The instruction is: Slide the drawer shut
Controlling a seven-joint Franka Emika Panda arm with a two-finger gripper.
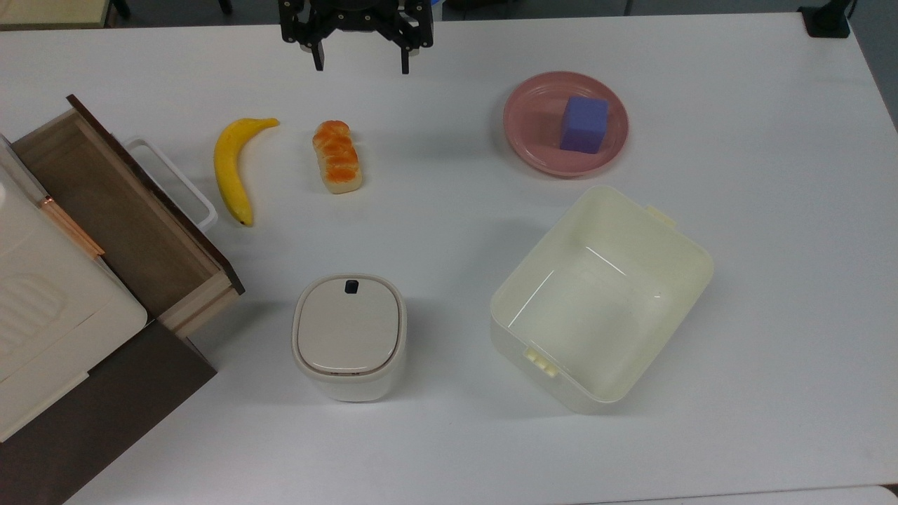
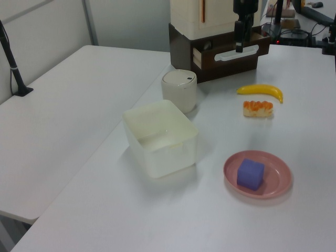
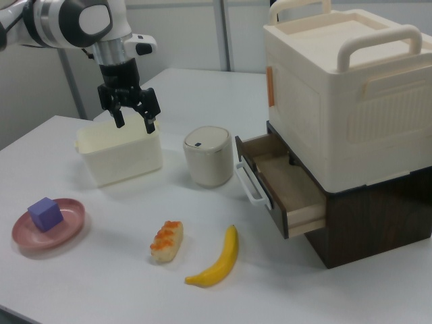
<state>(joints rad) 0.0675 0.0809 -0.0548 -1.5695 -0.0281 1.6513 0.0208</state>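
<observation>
Drawer (image 1: 126, 217) seen pulled out of dark brown cabinet (image 3: 378, 216) at top view's left; white loop handle (image 3: 251, 183) facing banana (image 1: 235, 168). Gripper (image 1: 359, 62) held above table (image 1: 772, 280), fingers spread, nothing between them, well apart from drawer. Bread roll (image 1: 337, 156) lying just beside banana. Purple block (image 1: 584, 124) resting on pink plate (image 1: 526, 133).

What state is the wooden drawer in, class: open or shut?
Open. The drawer is pulled out of its dark cabinet, so its bare brown floor shows, and its white handle juts forward.
</observation>
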